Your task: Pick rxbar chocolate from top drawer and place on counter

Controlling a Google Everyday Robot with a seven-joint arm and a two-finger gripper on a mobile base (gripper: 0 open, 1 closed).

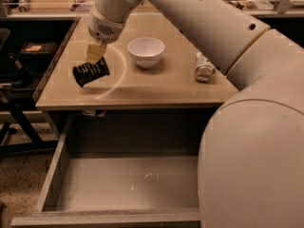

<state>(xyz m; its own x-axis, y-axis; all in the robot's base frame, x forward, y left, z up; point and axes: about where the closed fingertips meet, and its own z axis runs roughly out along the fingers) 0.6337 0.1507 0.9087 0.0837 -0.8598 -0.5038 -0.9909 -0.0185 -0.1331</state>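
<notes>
My gripper (pixel 95 56) hangs over the left part of the beige counter (pixel 156 87), its yellowish fingers shut on the rxbar chocolate (pixel 90 72). The bar is a dark brown-black wrapper with pale stripes, tilted, held close above the counter's surface near a faint pale arc mark. The top drawer (pixel 71 198) stands pulled open below the counter's front edge; its grey floor shows nothing but a few pale specks. My white arm covers the drawer's right part.
A white bowl (pixel 146 51) stands at the counter's middle back. A silvery drink can (pixel 204 67) lies on its side at the right. Dark shelving and a stand (pixel 19 80) are left of the counter. My arm's bulk fills the right foreground.
</notes>
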